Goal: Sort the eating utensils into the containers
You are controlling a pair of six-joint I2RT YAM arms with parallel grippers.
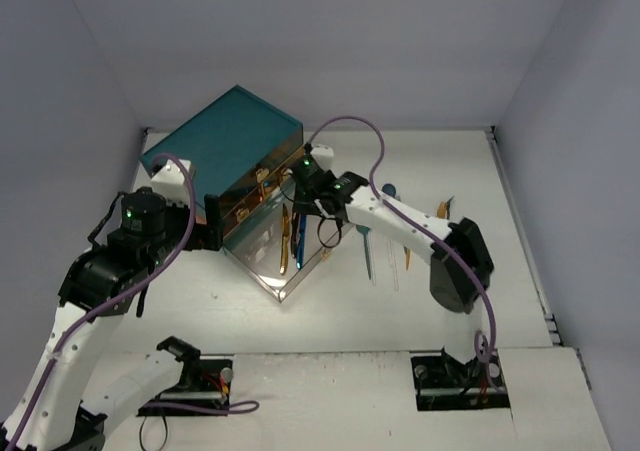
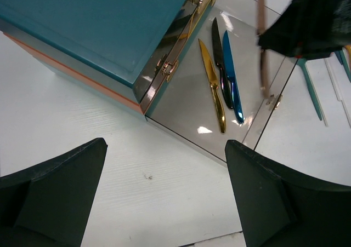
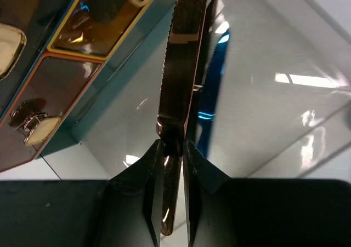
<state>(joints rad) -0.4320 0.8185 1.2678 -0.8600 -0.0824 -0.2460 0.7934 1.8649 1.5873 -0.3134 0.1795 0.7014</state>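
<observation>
Plain grey walls [image 1: 300, 31] box in white table [image 1: 330, 321] | left gripper [image 2: 165, 148] fingers apart above table beside teal chest [image 1: 225, 141] | clear drawer [image 2: 186, 107] pulled out, three knives [image 2: 211, 85] lying inside | right gripper [image 3: 173, 148] clamped on copper knife [image 3: 181, 66] over drawer | loose utensils [image 2: 310, 91] on table further right

Left gripper [image 2: 164, 162], its dark fingers [image 2: 55, 197] spread wide over bare table [image 2: 82, 121], facing the teal chest [image 2: 104, 22] and its pulled-out clear drawer [image 2: 181, 102]. In the drawer a gold knife [image 2: 213, 88], a black knife [image 2: 218, 52] and a blue knife [image 2: 233, 82] lie side by side. At upper right, the dark right gripper [image 2: 277, 39] holds a copper-coloured utensil [image 2: 264, 66] over the drawer; a teal utensil [image 2: 310, 88] lies on the table beyond.
</observation>
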